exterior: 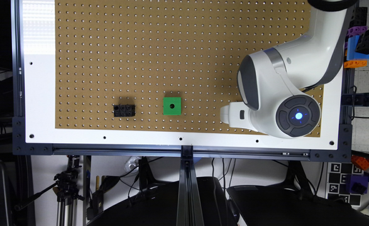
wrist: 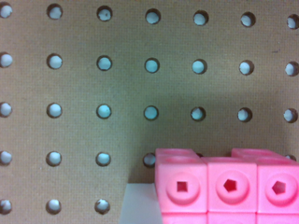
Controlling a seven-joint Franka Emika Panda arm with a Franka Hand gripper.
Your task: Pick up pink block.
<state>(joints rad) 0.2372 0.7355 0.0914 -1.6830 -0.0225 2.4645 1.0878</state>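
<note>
The work surface is a brown pegboard [exterior: 184, 47] of a fibrous, matte material, pierced by a regular grid of small round holes, and it lies inside a smooth white frame [exterior: 39, 100] held by dark metal rails [exterior: 178, 150]. On the pegboard, toward the exterior view's left, rests a black block [exterior: 124, 110] made of joined cubes with round holes, and just to its right, clearly apart from it, stands a green square block [exterior: 172, 106] with one hole in the middle. The upper and left parts of the board are open. The white arm [exterior: 284, 84], glossy and rounded with grey joints, hangs over the board's right side near the lower edge, and the gripper [exterior: 231, 114] shows there as a white part pointing to the exterior view's left; I cannot tell if it is wide or narrow. In the wrist view the pink block [wrist: 229, 186] is very close to the camera. It is bright pink smooth plastic, built of joined cubes, each face with a round raised ring and a small angular hole. It is held in the gripper just above the pegboard, near where the board meets the white border.
</note>
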